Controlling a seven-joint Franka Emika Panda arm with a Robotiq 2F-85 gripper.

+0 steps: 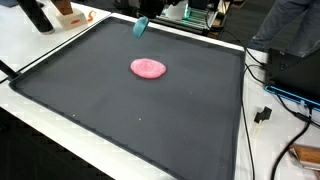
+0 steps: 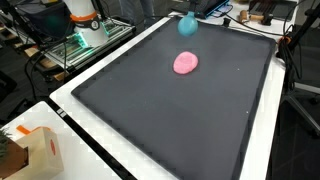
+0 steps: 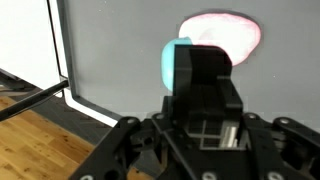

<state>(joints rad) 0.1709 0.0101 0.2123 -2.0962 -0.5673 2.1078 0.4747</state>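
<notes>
A teal spoon-like tool hangs close in front of the wrist camera, pressed against a black finger of my gripper, which appears shut on it. In both exterior views the teal tool is tilted above the far edge of the black mat. The arm itself is mostly out of frame there. A flat pink blob lies on the mat near its middle. In the wrist view the pink blob lies beyond the gripper, apart from it.
The mat lies on a white table and has a raised rim. A cardboard box stands at one table corner. Cables run along a side, equipment stands past the far edge, and wooden floor shows below.
</notes>
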